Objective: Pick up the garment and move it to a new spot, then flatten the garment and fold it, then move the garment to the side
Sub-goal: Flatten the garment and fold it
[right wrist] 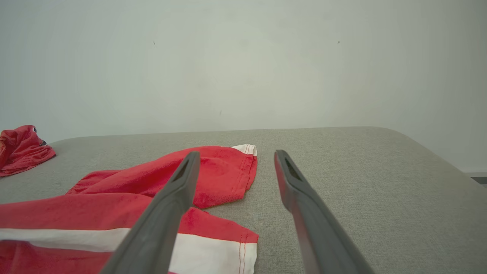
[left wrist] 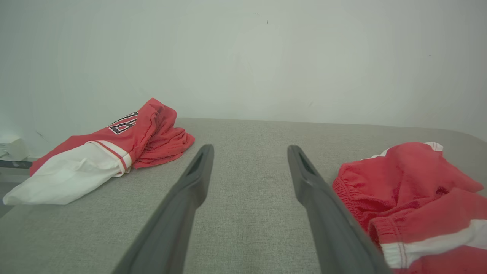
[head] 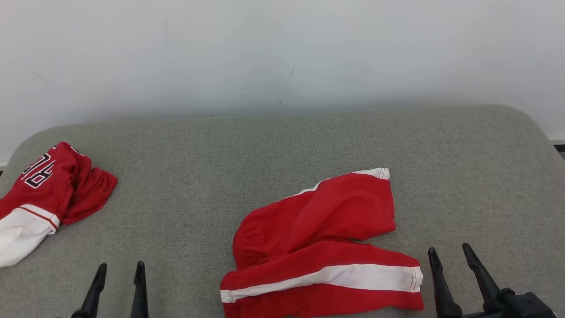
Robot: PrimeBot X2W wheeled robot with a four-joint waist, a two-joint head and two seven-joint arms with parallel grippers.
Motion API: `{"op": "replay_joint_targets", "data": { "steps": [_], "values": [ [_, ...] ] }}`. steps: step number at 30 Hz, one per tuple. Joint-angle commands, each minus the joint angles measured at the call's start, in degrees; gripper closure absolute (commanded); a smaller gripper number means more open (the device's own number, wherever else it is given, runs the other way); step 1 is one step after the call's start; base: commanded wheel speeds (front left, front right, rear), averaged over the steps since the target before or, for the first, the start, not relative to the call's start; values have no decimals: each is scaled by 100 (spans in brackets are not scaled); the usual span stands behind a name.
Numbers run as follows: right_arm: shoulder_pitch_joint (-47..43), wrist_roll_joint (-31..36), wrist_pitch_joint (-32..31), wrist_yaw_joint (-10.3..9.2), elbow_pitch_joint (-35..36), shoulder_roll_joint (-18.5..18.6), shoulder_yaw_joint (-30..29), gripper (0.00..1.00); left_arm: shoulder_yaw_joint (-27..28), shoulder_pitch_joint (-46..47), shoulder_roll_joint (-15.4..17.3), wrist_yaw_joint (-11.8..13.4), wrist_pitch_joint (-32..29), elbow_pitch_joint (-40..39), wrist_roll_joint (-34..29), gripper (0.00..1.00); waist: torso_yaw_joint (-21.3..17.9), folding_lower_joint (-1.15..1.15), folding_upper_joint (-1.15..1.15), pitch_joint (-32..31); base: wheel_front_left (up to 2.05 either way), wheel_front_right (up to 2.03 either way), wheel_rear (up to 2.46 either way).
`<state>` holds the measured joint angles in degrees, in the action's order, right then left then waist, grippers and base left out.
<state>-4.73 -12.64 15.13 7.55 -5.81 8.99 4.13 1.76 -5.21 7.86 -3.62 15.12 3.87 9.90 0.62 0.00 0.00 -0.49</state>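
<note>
The left claw (head: 121, 264) and right claw (head: 449, 247) have long, tapered black fingers (left wrist: 182, 198), slotted near tips.

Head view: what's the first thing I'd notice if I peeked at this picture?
The bright red shorts with a white stripe jump out first, lying crumpled near the front middle of the grey padded table. Next comes the red and white jersey with a number on it, bunched at the table's left edge. The left end effector and the right end effector sit open at the bottom corners, holding nothing.

Shorts (head: 318, 247) mid fabric surface (head: 282, 145), jersey (head: 48, 190) at left edge
</note>
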Motion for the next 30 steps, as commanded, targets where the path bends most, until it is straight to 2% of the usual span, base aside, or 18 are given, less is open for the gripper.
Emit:
{"op": "replay_joint_targets", "data": {
  "steps": [1,6,7,10,18,24,30],
  "values": [
    [-22,6,3,-13,-40,32,12,0,40,-53,-94,-96,4,-1,140,0,15,0,0,10,0,0,0],
    [22,-246,3,-14,-364,252,86,0,-455,-81,-73,-337,4,220,404,0,42,0,0,43,0,0,0],
    [22,-246,3,-14,-364,252,86,0,-455,-81,-73,-337,4,220,404,0,42,0,0,43,0,0,0],
    [69,-369,3,-14,-636,430,181,0,-919,-56,-36,-384,-10,471,672,0,48,0,0,94,0,0,0],
    [400,-704,3,-14,-1319,693,607,0,-2384,455,626,-378,-5,990,1716,0,-25,0,0,300,0,0,0],
    [839,-972,3,-13,-1973,791,1071,0,-3126,946,1033,-379,-1,1216,2320,0,-77,0,0,469,0,0,0],
    [1304,-1282,2,-13,-2498,771,1557,0,-3576,1387,1246,-380,2,1346,2724,0,-93,0,0,613,0,0,0]
  ]
}}
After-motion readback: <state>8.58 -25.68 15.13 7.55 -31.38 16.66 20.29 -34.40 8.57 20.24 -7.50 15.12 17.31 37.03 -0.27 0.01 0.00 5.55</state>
